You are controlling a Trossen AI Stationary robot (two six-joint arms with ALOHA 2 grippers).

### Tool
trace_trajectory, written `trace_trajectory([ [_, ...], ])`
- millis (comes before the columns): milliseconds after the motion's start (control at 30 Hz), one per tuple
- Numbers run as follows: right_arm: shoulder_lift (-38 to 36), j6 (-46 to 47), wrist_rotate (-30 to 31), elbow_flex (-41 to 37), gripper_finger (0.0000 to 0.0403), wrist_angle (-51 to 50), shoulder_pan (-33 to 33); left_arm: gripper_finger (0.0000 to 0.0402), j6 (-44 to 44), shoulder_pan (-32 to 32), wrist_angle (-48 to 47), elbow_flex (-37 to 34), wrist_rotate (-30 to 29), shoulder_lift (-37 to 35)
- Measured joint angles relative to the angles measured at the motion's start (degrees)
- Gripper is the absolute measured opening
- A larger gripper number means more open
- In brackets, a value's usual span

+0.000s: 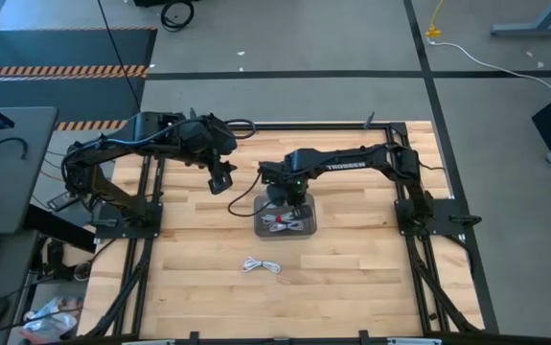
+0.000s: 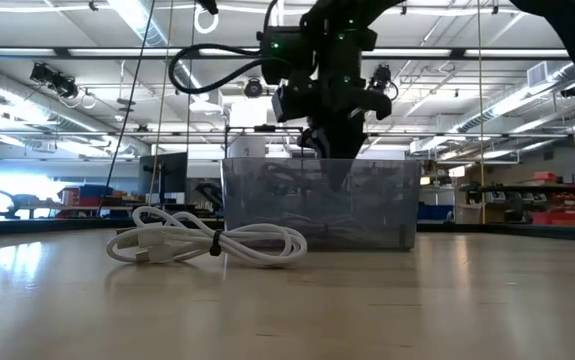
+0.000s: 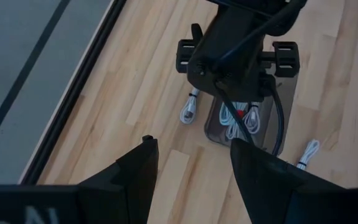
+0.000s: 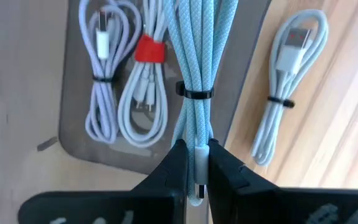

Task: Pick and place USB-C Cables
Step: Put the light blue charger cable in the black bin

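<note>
- The right gripper (image 4: 196, 167) hangs over the grey tray (image 1: 309, 230) near the middle of the bench (image 1: 352, 278), its fingers pressed onto a braided light-blue cable bundle (image 4: 197, 56) and pinching it at one end.
- In the right wrist view that bundle runs straight away from the fingertips, its long axis in line with the gripper's reach, with a black tie around its middle.
- Two more bundles lie flat in the tray beside it: a white cable (image 4: 107, 68) with a thin black tie, and a cable with a red band (image 4: 146, 81); both lie roughly parallel to the held one.
- One white bundle (image 4: 287, 87) lies on the bench just outside the tray's rim, also roughly parallel to the tray's contents.
- A further white bundle (image 1: 262, 265) lies on the bench well apart from the tray, on its near side; in the low view (image 2: 207, 242) its long axis runs across the picture.
- The left gripper (image 3: 191, 168) is raised over the bench's rear left, fingers spread and holding nothing.
</note>
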Motion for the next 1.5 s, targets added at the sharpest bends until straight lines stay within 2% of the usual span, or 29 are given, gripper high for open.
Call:
trace_trajectory([
  [300, 0.0, 4.65, -0.18, 0.0, 0.0033, 1.8, -0.23, 0.0206, -0.3, 0.0, 0.0, 0.0, -0.04, 0.0],
  [467, 0.0, 7.15, -2.91, -1.55, 0.0033, 3.5, -0.05, 0.0206, -0.33, 0.0, 0.0, 0.0, -0.04, 0.0],
  [867, 0.02, 8.56, -3.05, -8.04, 0.0033, 5.59, 0.02, 0.0206, -0.36, 0.0, 0.0, 0.0, -0.04, 0.0],
  [1400, 0.02, 8.76, -5.56, -8.81, 0.0033, 7.49, 0.02, 0.0206, -0.38, 0.0, 0.0, 0.0, -0.04, 0.0],
  [1500, 0.02, 8.41, -6.0, -8.81, 0.0051, 7.49, 0.03, 0.0206, -0.4, 0.0, 0.0, 0.0, -0.04, 0.0],
])
